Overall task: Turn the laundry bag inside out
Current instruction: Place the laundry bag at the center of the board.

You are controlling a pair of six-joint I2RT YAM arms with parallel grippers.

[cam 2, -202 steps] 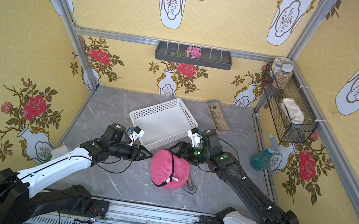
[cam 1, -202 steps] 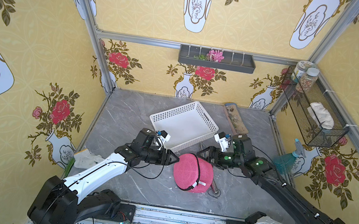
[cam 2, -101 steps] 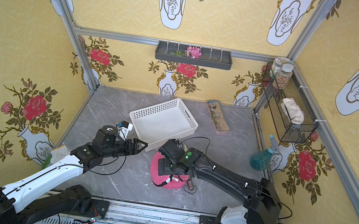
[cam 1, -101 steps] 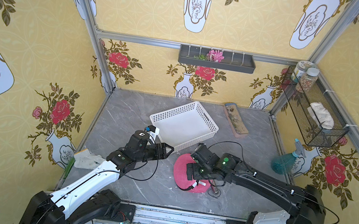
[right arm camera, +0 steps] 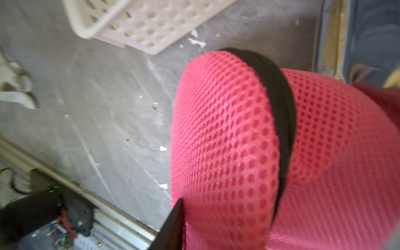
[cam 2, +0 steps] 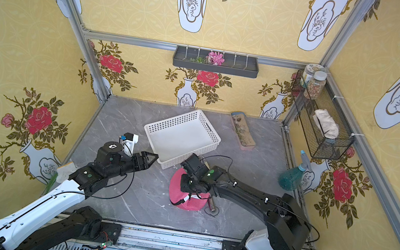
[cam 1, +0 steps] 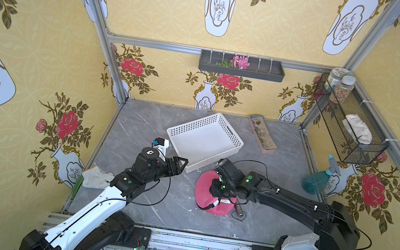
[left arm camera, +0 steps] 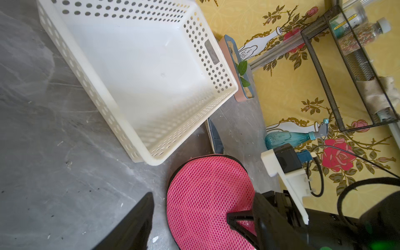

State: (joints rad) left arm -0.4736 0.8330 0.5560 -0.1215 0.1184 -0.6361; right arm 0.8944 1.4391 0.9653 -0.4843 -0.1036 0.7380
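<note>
Both top views: laundry bag (cam 1: 203,189) beside basket (cam 1: 204,140) corner; left pincer (cam 1: 182,163) apart.

Pink mesh laundry bag (cam 1: 203,190), black-trimmed, sits domed on the grey table (cam 1: 152,129); its opening seems hidden.

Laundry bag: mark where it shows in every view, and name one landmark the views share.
Top view: laundry bag front of centre, at the near corner of the white perforated basket.
Top view: laundry bag, same spot, slightly further left in frame.
Left wrist: laundry bag by the basket's corner, cut off by the frame edge.
Right wrist: laundry bag close up, blurred, filling much of the frame.
Shared landmark: the white perforated basket, in all four.
</note>
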